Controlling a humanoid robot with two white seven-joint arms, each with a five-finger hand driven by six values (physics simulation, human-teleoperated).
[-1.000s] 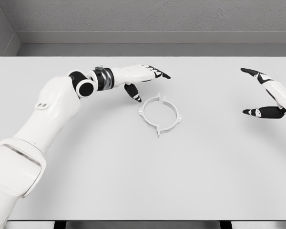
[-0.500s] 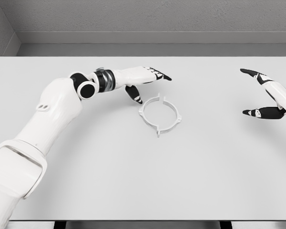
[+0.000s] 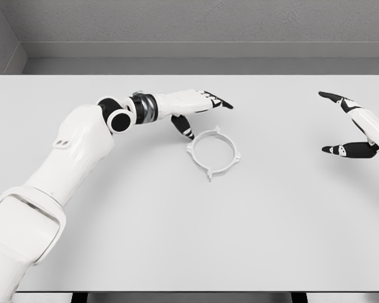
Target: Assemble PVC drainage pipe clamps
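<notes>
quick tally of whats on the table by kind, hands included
pipe clamp ring, white, lying flat on the table: 1
robot hands, left hand reaching beside the ring, right hand at the right edge, both open: 2
total: 3

Left hand (image 3: 192,107) spread beside clamp ring (image 3: 213,153), white table (image 3: 177,240)

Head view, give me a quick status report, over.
Left hand open, fingers extended, hovering just behind the pipe clamp ring. Right hand open at right edge. Ring flat on the table, ungrasped. Nothing in the way.
</notes>
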